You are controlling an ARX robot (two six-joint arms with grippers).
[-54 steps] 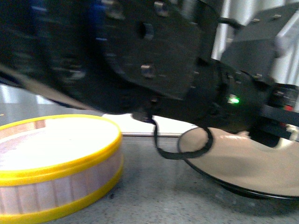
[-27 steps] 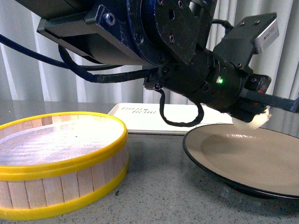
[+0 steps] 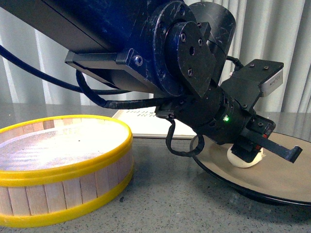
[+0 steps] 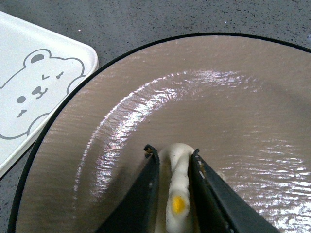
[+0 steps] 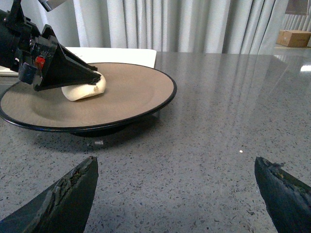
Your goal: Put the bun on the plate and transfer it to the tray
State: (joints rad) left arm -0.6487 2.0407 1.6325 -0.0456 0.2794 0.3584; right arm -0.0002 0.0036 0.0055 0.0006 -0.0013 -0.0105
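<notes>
Left gripper (image 4: pixel 173 151) is down over the plate (image 4: pixel 218 111), jaws narrow and pinched on the bun (image 4: pixel 179 194), which bulges up between the two black fingers (image 4: pixel 146 194). From the right wrist view the bun (image 5: pixel 83 87) sits with its underside on the plate's (image 5: pixel 131 92) tan inside, off centre, on the half toward the wooden basket (image 3: pixel 63 160). So I read this as the release moment.

To do it well, I want to open slowly and only as far as needed, because the dough is soft and squeezed and may cling to one finger. If it sticks, a quick lift could drag it up or roll it toward the black rim. Open first, pause, then rise straight up with no sideways drift.

Right gripper (image 5: pixel 175 162) is spread wide and empty, low over the worktop (image 5: pixel 218 121) on the plate's far side from the basket, near its rim but not touching. It still has to move over to take the plate once the left arm clears.

The tray (image 4: pixel 29 97) lies just beside the plate, behind it in the front view, with its bear drawing showing. The carry should be short, and I'd hold the plate level so the bun doesn't slide
</notes>
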